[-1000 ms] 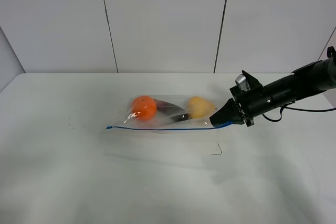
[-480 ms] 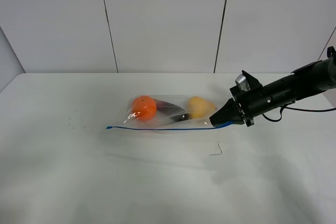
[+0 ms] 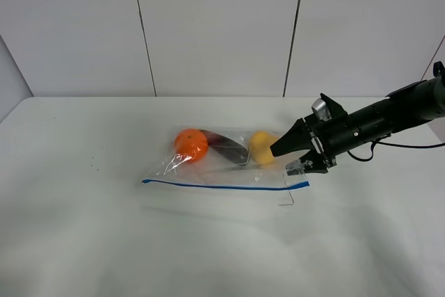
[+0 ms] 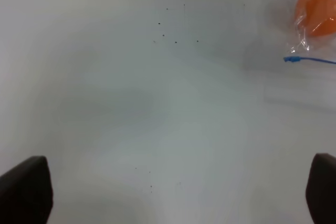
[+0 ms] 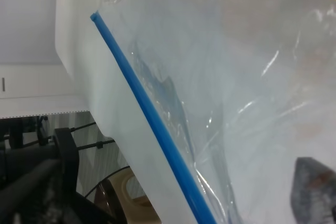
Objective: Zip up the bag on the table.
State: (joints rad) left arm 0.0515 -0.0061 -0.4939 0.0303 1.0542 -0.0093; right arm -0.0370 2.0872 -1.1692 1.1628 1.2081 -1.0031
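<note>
Plastic, clear and crinkly, made the fruit-filled zip bag (image 3: 221, 165) limp and slippery, best pinched at its blue strip (image 3: 222, 186); right pincer (image 3: 286, 158) gaped open above the worktop (image 3: 104, 241).

My high exterior camera faces the desk (image 3: 104, 241) and back wall from afar. My left wrist camera looks down, catching the bag (image 4: 314, 19) at upper right; my right wrist camera sits very close to it.
</note>
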